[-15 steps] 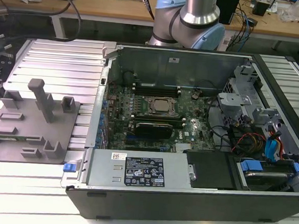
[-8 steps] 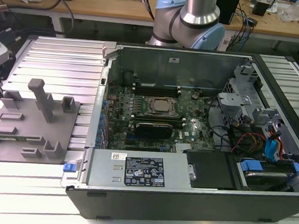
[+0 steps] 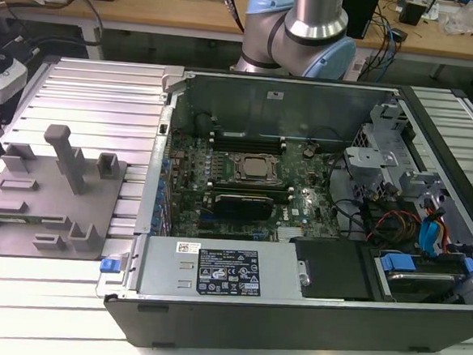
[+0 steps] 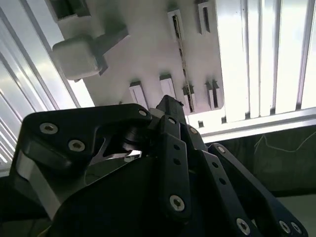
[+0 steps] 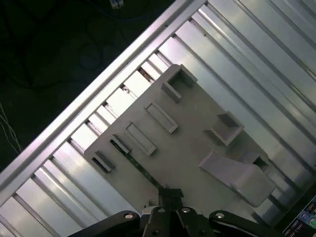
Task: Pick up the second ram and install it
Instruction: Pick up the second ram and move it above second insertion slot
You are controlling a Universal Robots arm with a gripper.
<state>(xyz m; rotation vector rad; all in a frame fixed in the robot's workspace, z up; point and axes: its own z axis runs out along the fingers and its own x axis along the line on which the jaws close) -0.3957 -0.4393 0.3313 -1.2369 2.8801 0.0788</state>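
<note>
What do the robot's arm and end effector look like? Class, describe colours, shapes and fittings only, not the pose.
In the exterior view, the silver and light blue robot arm is a polished metal tube rising from rounded joint housings with light blue caps. In both wrist views, the matt black end effector is built from flat, angular linked bars, pinned together with round silver screw heads.

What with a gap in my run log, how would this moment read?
pincer: over gray fixture | second ram: on edge in fixture slot, by pincer
</note>
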